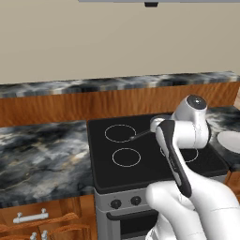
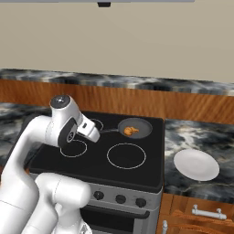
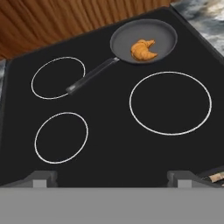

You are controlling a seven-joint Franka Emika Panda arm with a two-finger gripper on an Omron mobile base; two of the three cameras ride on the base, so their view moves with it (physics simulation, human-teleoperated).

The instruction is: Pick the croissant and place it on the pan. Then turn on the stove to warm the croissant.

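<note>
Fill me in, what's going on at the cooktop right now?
The croissant already lies in the pan, which sits on the far right burner of the stove with its handle pointing toward the left rings. The gripper hovers open over the cooktop's front part, holding nothing. The white plate sits on the counter to the right. The knobs on the stove front look untouched.

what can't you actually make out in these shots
- Pan in the left base view: the arm covers most of it, and the croissant with it.
- Stove knobs in the right base view: too small to read any setting; the arm covers the leftmost.
- White plate in the left base view: cut by the right edge.
</note>
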